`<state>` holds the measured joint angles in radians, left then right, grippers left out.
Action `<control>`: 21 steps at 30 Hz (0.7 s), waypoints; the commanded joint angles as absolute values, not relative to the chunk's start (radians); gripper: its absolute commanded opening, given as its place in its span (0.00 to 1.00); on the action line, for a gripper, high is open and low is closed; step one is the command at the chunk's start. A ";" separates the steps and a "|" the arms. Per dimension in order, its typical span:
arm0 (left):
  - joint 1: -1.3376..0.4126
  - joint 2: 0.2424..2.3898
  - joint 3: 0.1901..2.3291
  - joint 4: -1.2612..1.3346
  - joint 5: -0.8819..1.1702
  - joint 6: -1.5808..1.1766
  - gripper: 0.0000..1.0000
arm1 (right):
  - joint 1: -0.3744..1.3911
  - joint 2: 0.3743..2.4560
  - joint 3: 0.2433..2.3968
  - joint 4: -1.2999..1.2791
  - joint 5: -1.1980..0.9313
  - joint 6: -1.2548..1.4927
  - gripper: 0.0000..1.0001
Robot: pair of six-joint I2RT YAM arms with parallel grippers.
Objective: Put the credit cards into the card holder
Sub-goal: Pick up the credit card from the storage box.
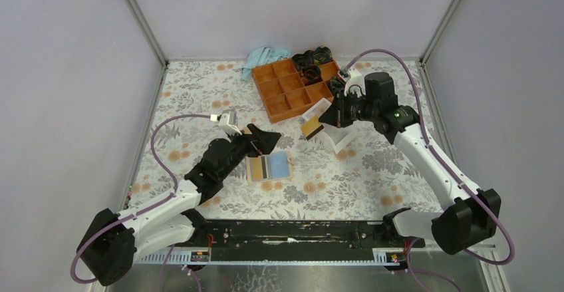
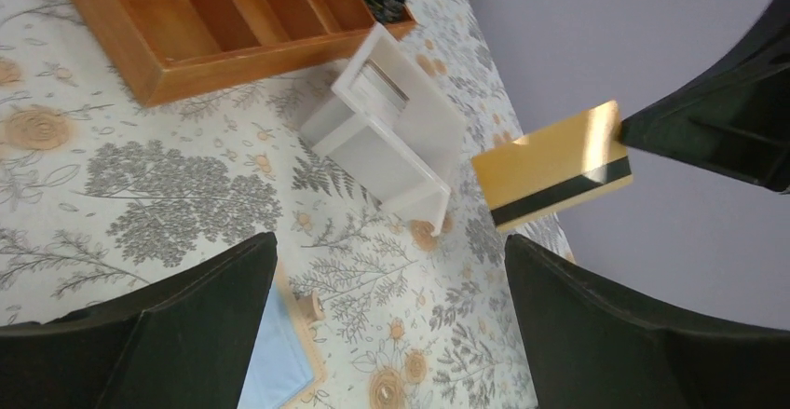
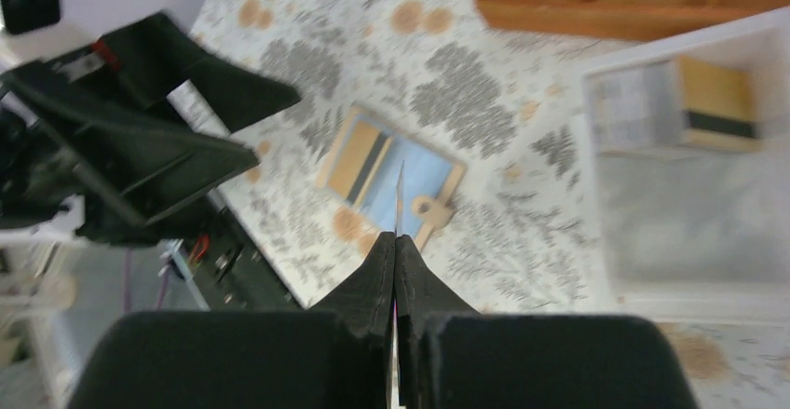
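My right gripper (image 1: 327,118) is shut tight on a gold plastic credit card with a black magnetic stripe (image 1: 311,128), pinching it by one short edge so most of the card sticks out unsupported. From its wrist camera I see the card only as a thin edge-on line. The card is in the air, at about 1 o'clock from the tan leather-like folding card holder (image 1: 269,166) in the top view.

The card holder lies open and flat on the flowered tablecloth (image 1: 372,172). A light blue card (image 1: 281,165) lies on its right half, and there is a gold-and-black striped face on its left. My left gripper (image 1: 261,139) has its jaws spread wide and holds nothing. It hovers at the holder's 11 o'clock, well above it and not touching it.

What worries me from here:
- **Holder unsecured:** nothing pins it, so a card pushed in at a shallow angle would probably shove it across the cloth.
- **Weak grip:** with such a short hold, the card could pivot or slip once its tip meets leather.
- **Missed slot:** the tip could land on the blue card, not in a slot.
- **Crowding:** the left fingers sit close to my approach line and I could clip them.
- **Nearby obstacle:** the clear white plastic box (image 1: 337,137) stands at 2 o'clock, just under the right wrist.
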<state>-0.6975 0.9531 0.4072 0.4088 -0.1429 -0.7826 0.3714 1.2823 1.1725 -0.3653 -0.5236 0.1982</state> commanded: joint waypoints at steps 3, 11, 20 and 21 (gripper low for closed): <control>-0.639 0.981 0.364 0.623 0.202 -0.741 1.00 | 0.392 1.212 1.077 -0.327 -0.761 0.249 0.00; -0.575 1.032 0.326 0.773 0.493 -0.793 1.00 | 0.462 1.150 0.958 -0.269 -0.827 0.302 0.00; -0.561 1.125 0.278 1.060 0.755 -0.907 0.91 | 0.506 1.102 0.873 -0.221 -0.913 0.354 0.00; -0.561 1.145 0.271 1.115 0.775 -0.924 0.90 | 0.506 1.098 0.863 -0.206 -0.927 0.362 0.00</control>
